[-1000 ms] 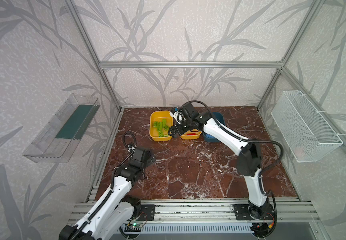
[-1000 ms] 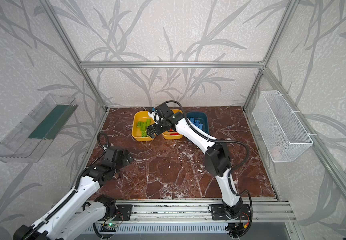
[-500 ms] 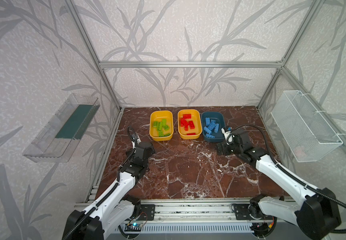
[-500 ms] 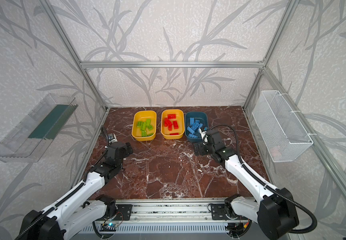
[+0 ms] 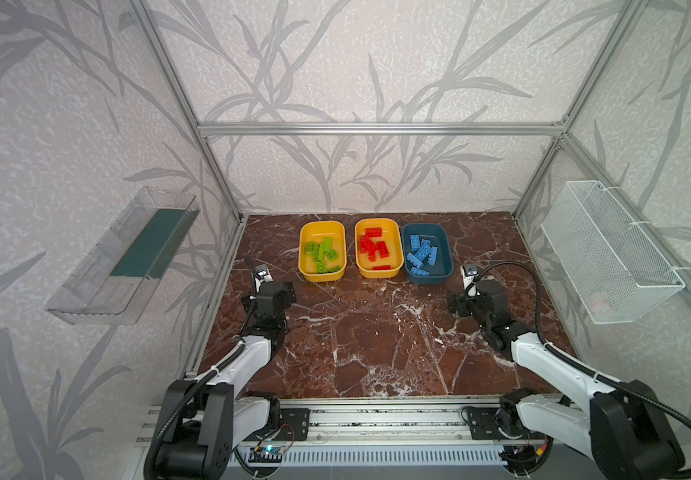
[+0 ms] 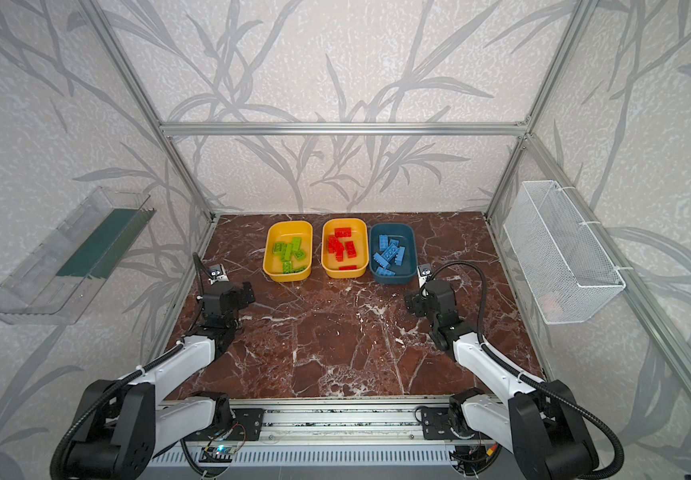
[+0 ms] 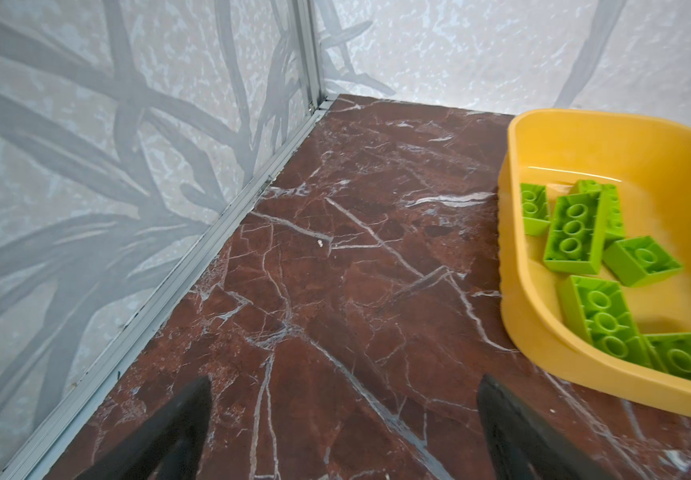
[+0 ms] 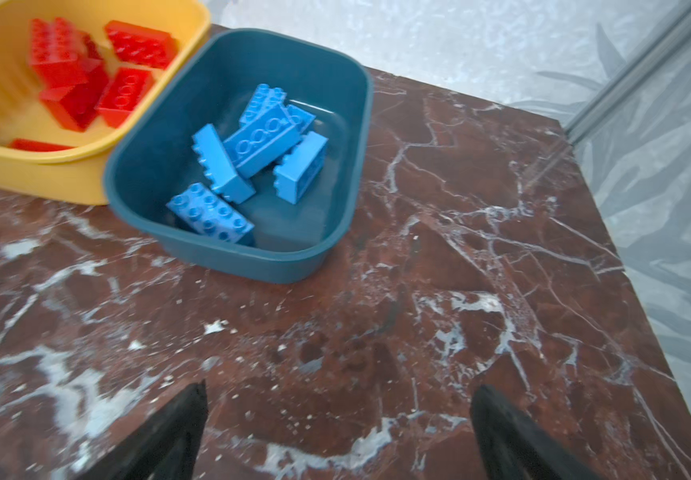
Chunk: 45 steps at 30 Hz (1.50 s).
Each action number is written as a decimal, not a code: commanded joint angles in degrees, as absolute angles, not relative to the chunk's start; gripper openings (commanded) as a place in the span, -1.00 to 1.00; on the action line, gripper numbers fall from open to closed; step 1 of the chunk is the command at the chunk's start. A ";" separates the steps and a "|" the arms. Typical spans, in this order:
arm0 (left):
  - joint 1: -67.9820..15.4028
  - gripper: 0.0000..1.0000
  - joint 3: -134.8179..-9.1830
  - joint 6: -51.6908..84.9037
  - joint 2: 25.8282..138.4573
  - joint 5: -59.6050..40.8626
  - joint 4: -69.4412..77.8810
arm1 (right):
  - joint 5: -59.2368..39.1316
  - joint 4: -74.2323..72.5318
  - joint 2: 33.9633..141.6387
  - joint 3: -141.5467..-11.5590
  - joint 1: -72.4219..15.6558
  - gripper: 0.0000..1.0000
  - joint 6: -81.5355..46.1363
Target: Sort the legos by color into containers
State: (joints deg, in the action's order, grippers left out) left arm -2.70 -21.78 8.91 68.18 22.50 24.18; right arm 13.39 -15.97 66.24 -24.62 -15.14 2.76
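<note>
Side by side near the back of the bench (image 5: pixel 377 332), the left yellow tub (image 5: pixel 319 277) holds green legos (image 5: pixel 322 252), the middle yellow tub (image 5: pixel 379 273) red legos (image 5: pixel 375 246) and the teal tub (image 5: pixel 426 279) blue legos (image 5: pixel 421 254), while the left gripper (image 7: pixel 343 386) and right gripper (image 8: pixel 339 390) hang spread and empty over open marble in front.

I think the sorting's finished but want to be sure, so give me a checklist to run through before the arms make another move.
1. Green legos all in the left yellow tub: ok.
2. Red legos all in the middle yellow tub: ok.
3. Blue legos all in the teal tub: ok.
4. No loose legos on the marble table: ok in both top views.
5. Left gripper open and empty: ok.
6. Right gripper open and empty: ok.
</note>
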 commanded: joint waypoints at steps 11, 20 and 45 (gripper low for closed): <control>1.74 0.98 -24.25 4.86 86.29 9.53 43.45 | 3.94 -61.53 92.23 -19.96 -7.88 0.99 6.44; 1.89 0.98 -24.26 4.22 86.72 7.65 43.76 | -0.18 -54.68 90.56 -21.71 -4.92 0.98 3.77; 1.73 0.98 -24.05 4.13 86.66 7.73 44.00 | -0.53 -55.94 90.81 -21.52 -5.01 0.98 4.15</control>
State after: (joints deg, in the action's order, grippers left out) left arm 1.58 -23.20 5.54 86.50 8.23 42.48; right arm -0.19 -53.78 90.63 -21.56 -4.97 4.34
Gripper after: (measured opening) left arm 0.992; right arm 0.992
